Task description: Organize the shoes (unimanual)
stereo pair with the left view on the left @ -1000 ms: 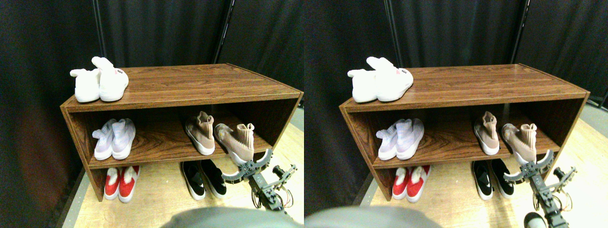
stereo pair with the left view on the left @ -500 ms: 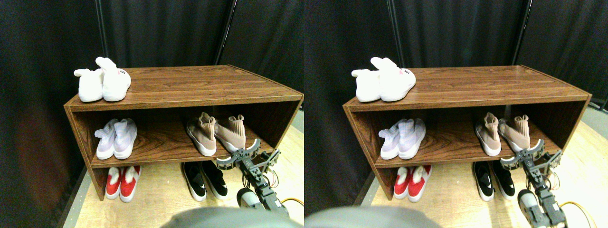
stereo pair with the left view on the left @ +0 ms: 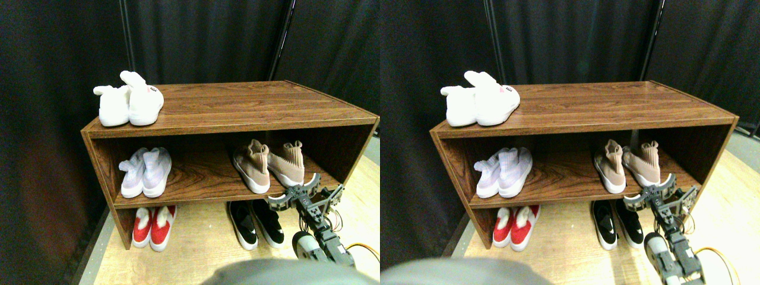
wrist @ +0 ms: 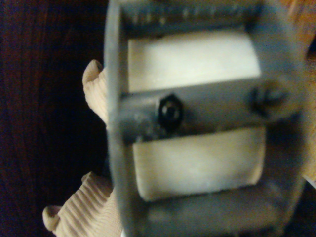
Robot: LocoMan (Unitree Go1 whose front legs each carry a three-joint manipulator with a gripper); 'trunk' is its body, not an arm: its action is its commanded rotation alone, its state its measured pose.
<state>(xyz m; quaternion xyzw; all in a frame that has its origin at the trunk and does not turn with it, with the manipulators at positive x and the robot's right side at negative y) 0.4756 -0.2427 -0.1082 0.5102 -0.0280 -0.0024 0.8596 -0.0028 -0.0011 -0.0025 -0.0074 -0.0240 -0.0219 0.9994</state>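
Note:
The tan sneakers stand side by side on the right of the middle shelf, the left one [stereo pair with the left view on the left: 250, 166] and the right one [stereo pair with the left view on the left: 287, 163], collars to the back. My right gripper [stereo pair with the left view on the left: 295, 191] is at the shelf's front edge, right against the right sneaker's toe, open and holding nothing. In the wrist view the gripper's own white pads fill the jaw's frame, with two tan knit collars [wrist: 79, 212] showing beside it. The black slip-ons [stereo pair with the left view on the left: 255, 222] sit paired on the floor under the shelf, just left of the gripper.
The brown wooden rack [stereo pair with the left view on the left: 237, 104] carries white bunny-ear slippers [stereo pair with the left view on the left: 130, 98] on its top left, lavender sneakers [stereo pair with the left view on the left: 145, 172] on the middle shelf's left and red shoes [stereo pair with the left view on the left: 151, 227] on the floor below them. Black curtains hang behind. The arm's cables trail at the lower right.
The right tan sneaker, first angled with its toe over the shelf edge, now stands back on the shelf next to its mate. My gripper moved left and in toward the shelf.

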